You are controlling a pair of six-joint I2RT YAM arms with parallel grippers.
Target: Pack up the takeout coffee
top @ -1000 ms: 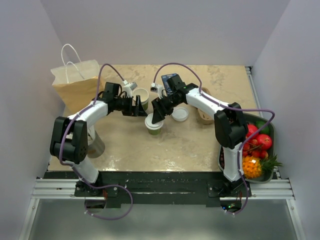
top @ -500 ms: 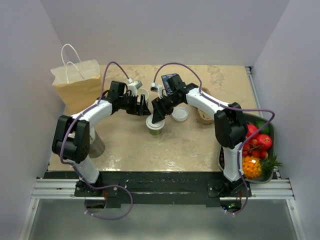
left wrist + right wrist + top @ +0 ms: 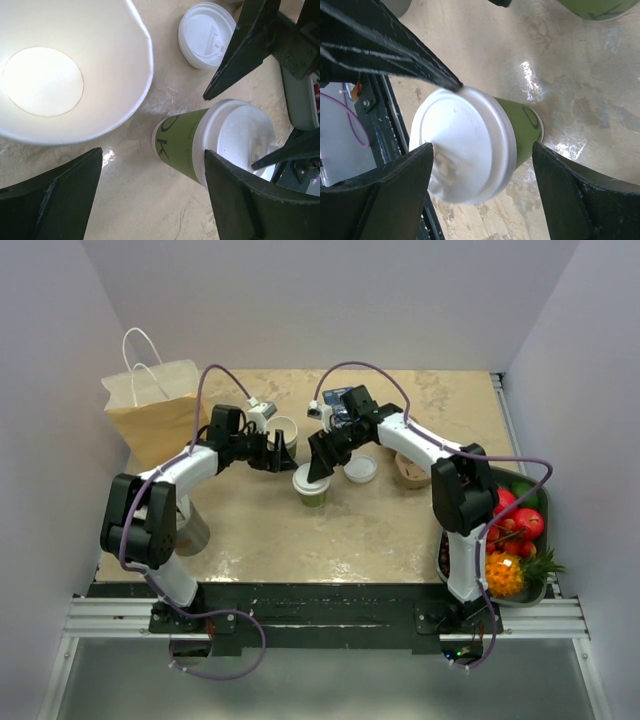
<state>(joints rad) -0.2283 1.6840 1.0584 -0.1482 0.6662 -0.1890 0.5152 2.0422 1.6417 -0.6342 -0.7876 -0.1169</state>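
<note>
Item: takeout coffee (image 3: 312, 496), green paper cup under a white lid. Stood upright at mid-bench (image 3: 380, 530), between the two tools, just beside a lidless cup (image 3: 115, 60) and near a loose lid (image 3: 206, 35).

Hidden or unclear: far side of the coffee masked by the right tool (image 3: 482, 146) in the overhead view; lidless cup cropped at two edges in the left wrist view; lettering on the green wall read only in part. Could not be settled whether the right tool's fingers (image 3: 570, 200) touched the lid or merely flanked it. Likewise unsettled: contact between the lid's rim and the dark finger tip of the left tool (image 3: 152, 152) seen in the right wrist view.

State, right tool: spread wide on either side of the coffee, from above; no clamp on it visible.

State, left tool: spread wide, held nothing; one finger (image 3: 55, 200) near the lidless cup, the other just beside the coffee's lid.

Pose, left arm (image 3: 185, 468): bent at the elbow near a paper bag (image 3: 155, 415), forearm stretched rightward, wrist low over the bench.

Pose, right arm (image 3: 415, 440): folded inward, forearm angled leftward and down toward the coffee. Tools nearly tip to tip.
</note>
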